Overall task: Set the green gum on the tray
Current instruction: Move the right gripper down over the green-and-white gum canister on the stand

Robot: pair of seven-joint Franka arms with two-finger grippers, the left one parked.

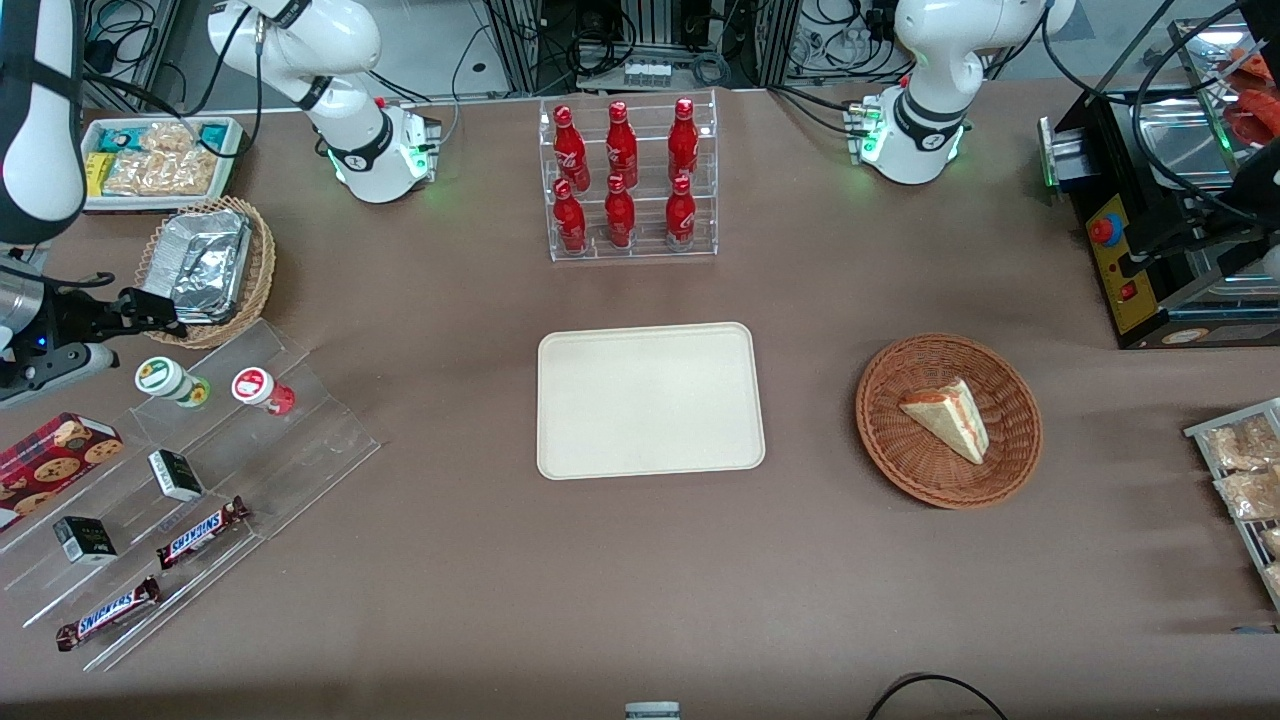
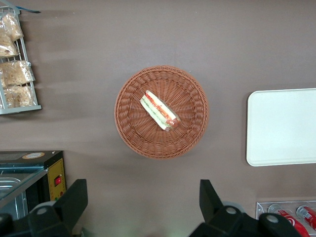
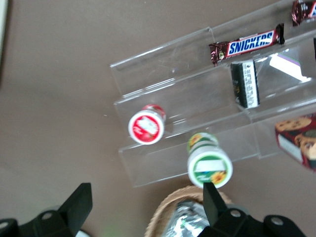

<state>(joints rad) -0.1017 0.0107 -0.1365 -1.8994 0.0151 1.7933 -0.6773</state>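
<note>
Where brown table point(image 1: 450, 600) spreads: tray point(image 1: 650, 400), green gum point(image 1: 170, 380), open hand point(image 3: 143, 207) above.

Even, bright light from above; soft shadows; glare on the foil container point(image 1: 205, 262); the right wrist view seems slightly blurred. The gripper point(image 1: 150, 312) hangs near the wicker basket point(image 1: 262, 268).

Green gum point(image 3: 210, 166) on clear stepped shelf point(image 3: 197, 123), gripper point(image 3: 145, 205) fingers point(image 3: 79, 202) spread above
</note>
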